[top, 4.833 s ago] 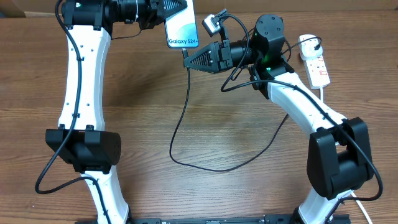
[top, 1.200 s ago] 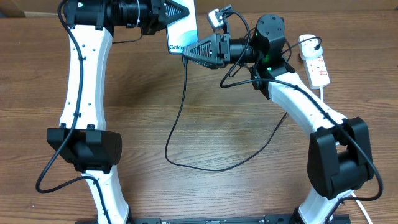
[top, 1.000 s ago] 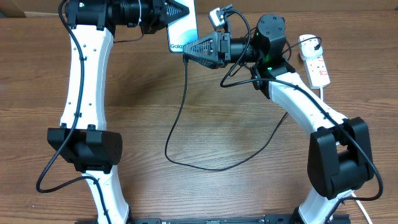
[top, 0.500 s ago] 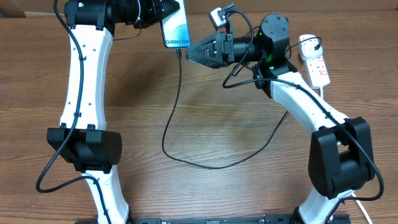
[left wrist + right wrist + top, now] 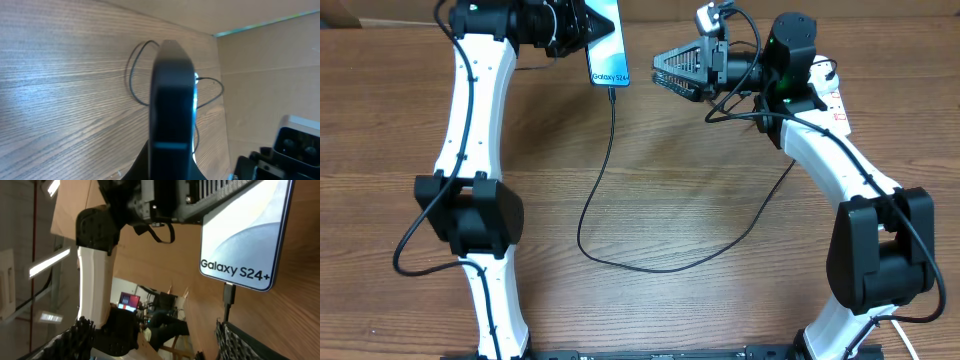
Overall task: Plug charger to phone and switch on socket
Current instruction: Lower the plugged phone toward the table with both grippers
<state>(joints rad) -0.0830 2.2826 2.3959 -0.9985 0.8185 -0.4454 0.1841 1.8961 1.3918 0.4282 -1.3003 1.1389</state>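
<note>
Right pincer [image 5: 661, 62] has backed off rightward, jaws wide and empty; charger [image 5: 592, 195] sits plugged into the phone [image 5: 608, 48], clamped by the left pincer [image 5: 582, 24].

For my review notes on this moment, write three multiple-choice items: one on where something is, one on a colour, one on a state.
1. Where is the charger's plug tip?
A) seated in the phone's lower edge
B) lying loose on the wood
C) tucked under an arm's base

2. What colour is the charger's cable?
A) white
B) black
C) red

3. How does the right gripper stand?
A) shut on the cable
B) shut on the phone
C) open, holding nothing

Answers:
1 A: the right wrist view shows the plug seated below the lit screen.
2 B: a thin black line loops across the table.
3 C: its fingers stand apart beside the phone, which the left gripper holds.
</note>
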